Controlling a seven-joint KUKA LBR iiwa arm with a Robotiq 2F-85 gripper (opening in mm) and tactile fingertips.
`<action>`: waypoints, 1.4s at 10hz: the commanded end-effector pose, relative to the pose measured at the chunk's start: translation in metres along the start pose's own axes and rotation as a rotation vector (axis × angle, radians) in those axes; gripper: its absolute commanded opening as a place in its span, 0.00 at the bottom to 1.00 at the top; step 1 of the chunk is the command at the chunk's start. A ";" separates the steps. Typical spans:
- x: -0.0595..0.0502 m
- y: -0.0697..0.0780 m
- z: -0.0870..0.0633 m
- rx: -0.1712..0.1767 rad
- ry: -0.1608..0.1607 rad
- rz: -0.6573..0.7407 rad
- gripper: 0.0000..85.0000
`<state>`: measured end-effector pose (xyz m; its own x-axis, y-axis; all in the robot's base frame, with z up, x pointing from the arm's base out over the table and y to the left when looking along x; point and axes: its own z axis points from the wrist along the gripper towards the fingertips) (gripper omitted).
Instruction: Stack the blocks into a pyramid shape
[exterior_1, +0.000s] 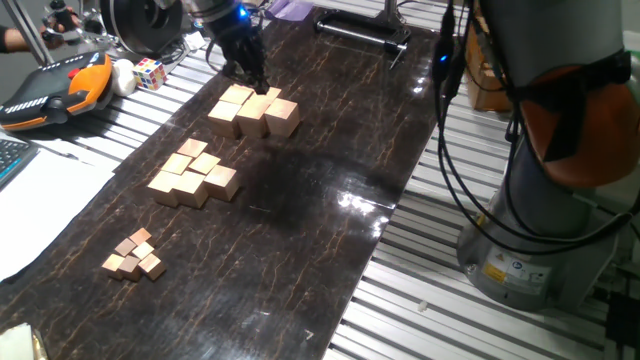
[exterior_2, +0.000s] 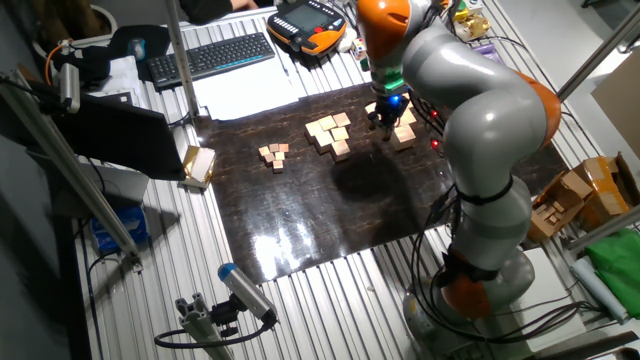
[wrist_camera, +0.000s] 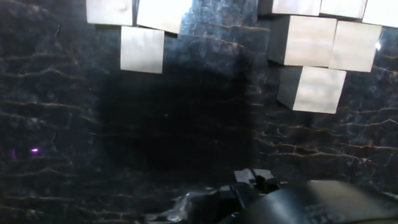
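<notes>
The blocks (exterior_1: 254, 112) are several large light-tan cubes bunched together on the dark marbled mat, seemingly in one layer. In the other fixed view the blocks (exterior_2: 401, 131) lie partly behind the arm. My gripper (exterior_1: 258, 84) hangs high over bare mat beside this bunch, fingers pointing down. Its dark fingers blend together, so the jaw gap does not show. In the hand view, tan cubes (wrist_camera: 314, 53) with shadowed sides fill the top right, and only a dark part of the hand shows at the bottom edge.
A bunch of medium tan cubes (exterior_1: 194, 175) lies mid-mat and tiny cubes (exterior_1: 134, 254) sit near its front left. A Rubik's cube (exterior_1: 150, 72) and an orange pendant (exterior_1: 60, 88) rest left of the mat. The arm's base (exterior_1: 540, 240) stands on the right.
</notes>
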<state>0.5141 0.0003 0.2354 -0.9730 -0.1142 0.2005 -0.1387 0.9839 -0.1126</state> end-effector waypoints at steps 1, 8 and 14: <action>0.000 0.001 0.000 0.022 -0.092 0.026 0.01; -0.012 -0.011 0.011 0.095 -0.068 0.230 0.40; -0.055 -0.053 0.084 0.111 -0.169 0.257 0.75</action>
<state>0.5602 -0.0581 0.1638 -0.9944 0.1047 -0.0127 0.1046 0.9637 -0.2458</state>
